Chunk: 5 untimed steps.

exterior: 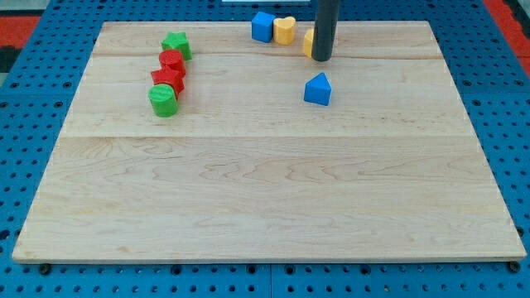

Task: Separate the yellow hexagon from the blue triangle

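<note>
The blue triangle (317, 89) lies right of the board's middle, near the view's top. The yellow hexagon (308, 43) sits above it, mostly hidden behind my dark rod. My tip (321, 60) rests on the board at the hexagon's lower right side, touching or nearly touching it, a short gap above the blue triangle.
A blue cube (263, 26) and a yellow block (285, 30) sit side by side at the view's top edge. At the upper left is a column of a green star (176, 44), two red blocks (171, 61) (168, 79) and a green cylinder (164, 100). The wooden board (265, 190) lies on a blue pegboard.
</note>
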Each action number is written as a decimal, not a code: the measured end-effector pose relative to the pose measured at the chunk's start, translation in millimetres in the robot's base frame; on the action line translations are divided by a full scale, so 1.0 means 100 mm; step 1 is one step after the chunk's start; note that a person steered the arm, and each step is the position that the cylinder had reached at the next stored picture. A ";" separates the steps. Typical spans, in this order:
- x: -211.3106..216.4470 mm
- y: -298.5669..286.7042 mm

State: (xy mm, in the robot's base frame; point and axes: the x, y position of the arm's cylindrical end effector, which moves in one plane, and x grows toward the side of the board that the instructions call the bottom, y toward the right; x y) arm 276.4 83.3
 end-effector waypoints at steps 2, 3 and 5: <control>-0.26 -0.01; -0.39 -0.01; -0.13 0.16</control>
